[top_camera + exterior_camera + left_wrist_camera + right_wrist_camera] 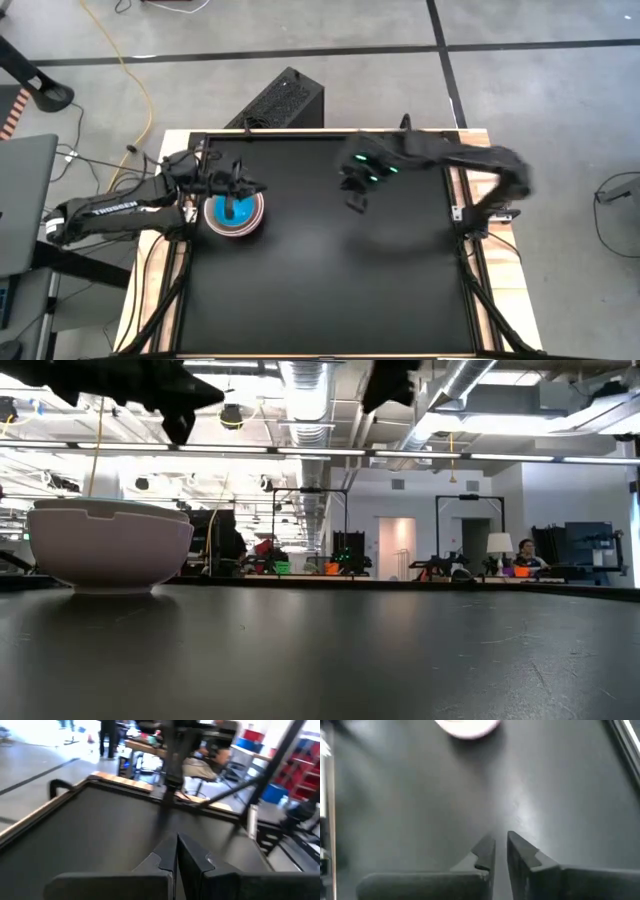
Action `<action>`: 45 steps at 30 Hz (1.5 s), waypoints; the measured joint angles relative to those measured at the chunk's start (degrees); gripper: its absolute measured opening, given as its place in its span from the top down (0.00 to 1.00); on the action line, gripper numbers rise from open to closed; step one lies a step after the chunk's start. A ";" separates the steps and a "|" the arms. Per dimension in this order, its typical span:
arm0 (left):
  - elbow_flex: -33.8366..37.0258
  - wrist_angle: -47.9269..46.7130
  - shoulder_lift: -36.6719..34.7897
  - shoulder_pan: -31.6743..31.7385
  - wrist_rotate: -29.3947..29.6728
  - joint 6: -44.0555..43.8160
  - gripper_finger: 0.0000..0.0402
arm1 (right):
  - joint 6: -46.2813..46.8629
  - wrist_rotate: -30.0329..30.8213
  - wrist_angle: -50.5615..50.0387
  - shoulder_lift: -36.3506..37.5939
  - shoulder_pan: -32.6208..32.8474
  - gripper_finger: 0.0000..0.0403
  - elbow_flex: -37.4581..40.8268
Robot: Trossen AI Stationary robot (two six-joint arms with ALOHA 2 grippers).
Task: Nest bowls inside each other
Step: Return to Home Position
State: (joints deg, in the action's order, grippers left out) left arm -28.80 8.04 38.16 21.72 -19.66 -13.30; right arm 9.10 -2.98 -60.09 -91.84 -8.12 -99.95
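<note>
The bowls stand as one nested stack on the black table's left side: blue innermost, a white rim around it, salmon pink outermost. In the low view the stack rests on its base, and inner rims show above the outer rim. My left gripper is shut and hangs level above the stack's far side; its wrist view shows the fingers closed on nothing. My right gripper hangs high over the table's middle, tilted down. Its fingers stand a narrow gap apart with nothing between them. The stack lies far ahead of it.
A black box sits on the floor beyond the far edge, and a laptop stands off the left side. Wooden rails frame the table. Bare black tabletop stretches across the middle, the right and the near side.
</note>
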 joint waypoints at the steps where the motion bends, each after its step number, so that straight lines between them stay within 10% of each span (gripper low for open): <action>1: 0.00 -0.54 -0.67 -0.72 -0.57 0.23 1.00 | 1.24 -0.09 6.52 4.77 0.55 0.89 7.19; 7: 0.00 -7.49 -7.63 -3.83 -0.30 2.67 1.00 | 11.55 -1.37 57.65 26.30 2.61 0.95 47.60; 13: 2.48 -5.29 -14.82 -4.20 7.78 5.69 1.00 | 10.63 -0.99 88.40 30.33 2.41 0.99 68.75; 20: 13.63 8.48 -18.87 -4.18 13.14 0.61 1.00 | 7.63 -3.32 90.14 32.21 4.66 0.99 75.13; 45: 25.14 9.35 -33.44 -4.18 18.78 -8.47 1.00 | 10.96 -1.80 89.27 57.21 0.72 1.00 96.59</action>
State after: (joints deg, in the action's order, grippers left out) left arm -3.66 17.39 4.72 17.54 -0.88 -21.77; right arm 20.05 -4.78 29.17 -34.63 -7.40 -3.36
